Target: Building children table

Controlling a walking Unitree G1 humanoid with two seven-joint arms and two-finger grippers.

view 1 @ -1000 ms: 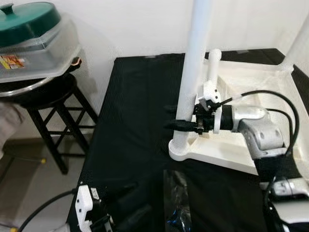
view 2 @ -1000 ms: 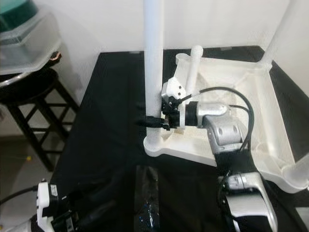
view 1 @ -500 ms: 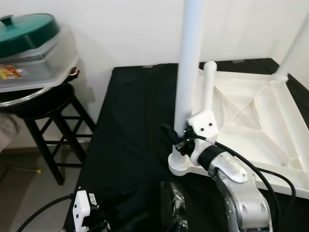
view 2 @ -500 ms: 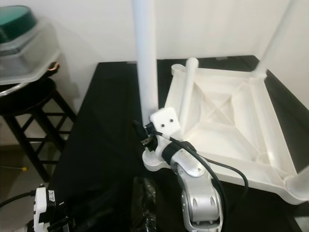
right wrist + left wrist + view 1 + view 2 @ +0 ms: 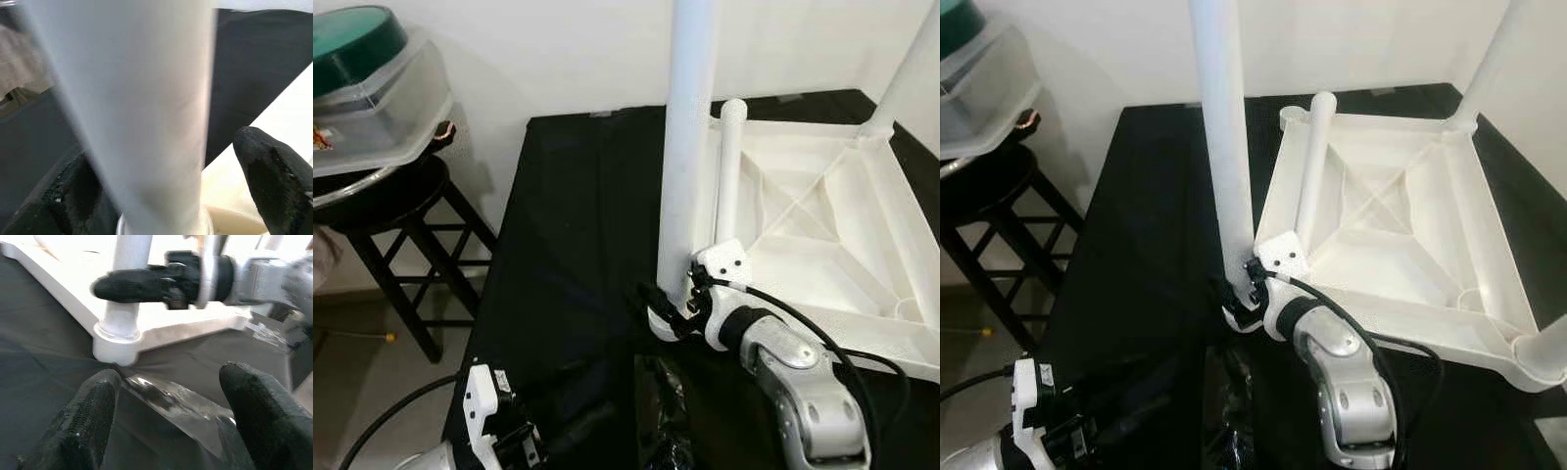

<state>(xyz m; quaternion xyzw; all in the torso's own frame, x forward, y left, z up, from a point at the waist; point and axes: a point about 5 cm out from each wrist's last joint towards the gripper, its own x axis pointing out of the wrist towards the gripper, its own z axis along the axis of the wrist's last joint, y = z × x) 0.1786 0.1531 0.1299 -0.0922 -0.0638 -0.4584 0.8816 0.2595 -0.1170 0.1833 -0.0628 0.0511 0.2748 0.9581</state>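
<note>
The white children's table (image 5: 822,225) lies upside down on a black cloth. One white leg (image 5: 688,147) stands upright in its near left corner socket (image 5: 117,340). A loose leg (image 5: 731,157) lies slanted on the underside. Another leg (image 5: 901,69) stands at the far right corner. My right gripper (image 5: 666,302) straddles the upright leg just above the socket. It is open, with a finger (image 5: 274,181) apart from the leg on one side. My left gripper (image 5: 168,401) hovers low over the cloth in front of that corner, open and holding nothing.
Crumpled clear plastic wrap (image 5: 666,411) lies on the cloth between my grippers. Left of the cloth-covered surface stands a black stool (image 5: 401,211) bearing a clear plastic container (image 5: 382,108) with a green lid. A white wall rises behind.
My right gripper has slid down the upright leg from a little higher to just above the socket, and the arm now reaches in from the near side. The camera view has shifted.
</note>
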